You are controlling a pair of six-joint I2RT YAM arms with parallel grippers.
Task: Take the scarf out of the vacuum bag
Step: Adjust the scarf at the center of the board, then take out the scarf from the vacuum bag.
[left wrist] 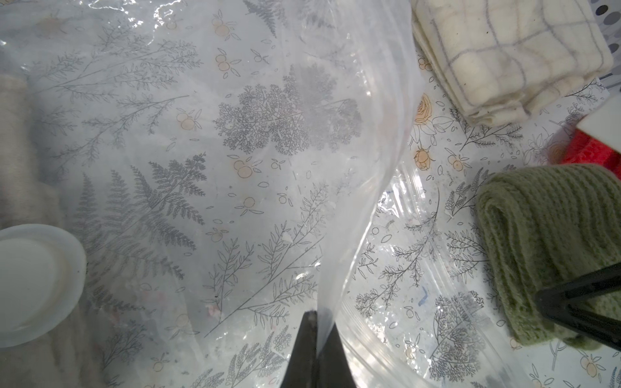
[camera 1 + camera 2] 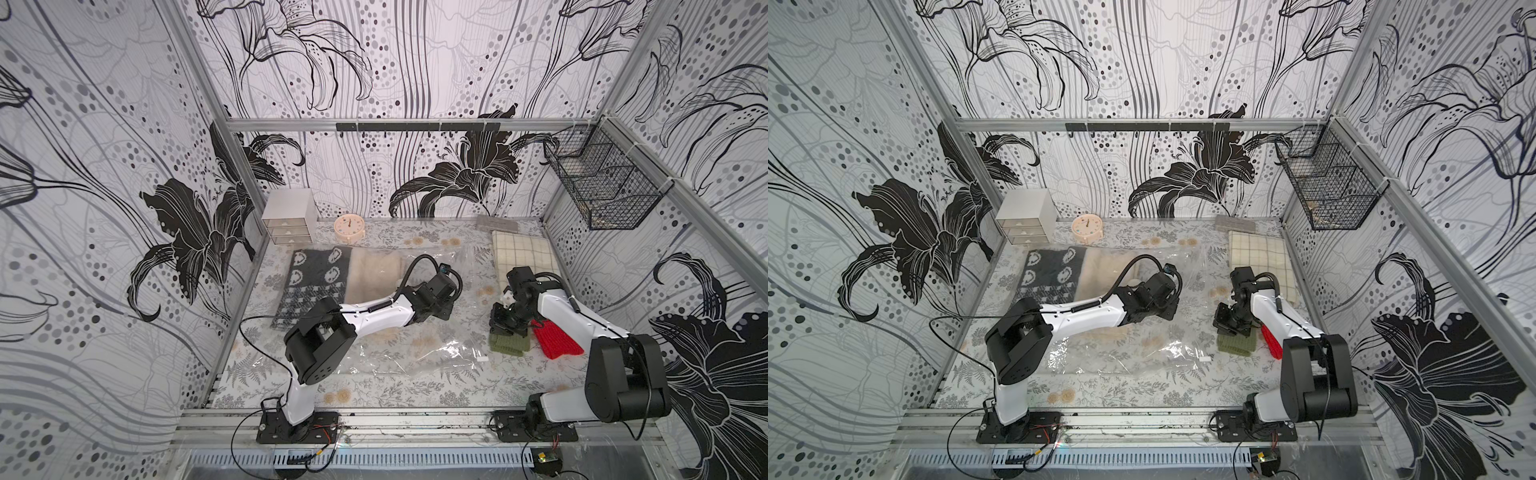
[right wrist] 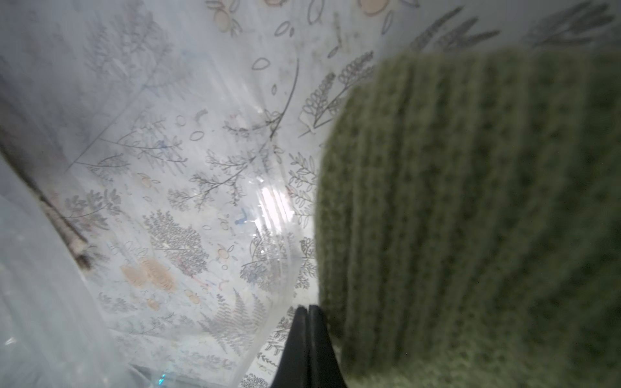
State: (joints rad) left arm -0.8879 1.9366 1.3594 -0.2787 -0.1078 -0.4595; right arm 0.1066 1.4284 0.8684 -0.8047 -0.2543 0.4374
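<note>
- Dark scarf [image 2: 309,282] and beige scarf [image 2: 374,274] lay inside the bag [image 2: 415,357], at its shut 9 o'clock end by the valve [image 1: 33,285].
- The bag ran long from 9 to 3 across the table [image 2: 374,399], mouth toward 3 o'clock.
- Left gripper [image 1: 317,322], mid-table, pinched the bag's upper film and held it raised.
- Green scarf [image 2: 509,344] lay on the table just outside the mouth, at 3 o'clock from the left gripper, long side 9-to-3. It looked already out.
- Right gripper [image 3: 307,312], the nearer one, hung at the green scarf's 9 o'clock edge with jaws pressed together. The film's lip ran up to them, but whether they nipped it could not be told.
- Red knit [image 2: 557,343] lay just beside at 3 o'clock, and checked cloth [image 2: 521,253] at 12.
- The table was flat and leaf-printed, with walls close on three sides.
</note>
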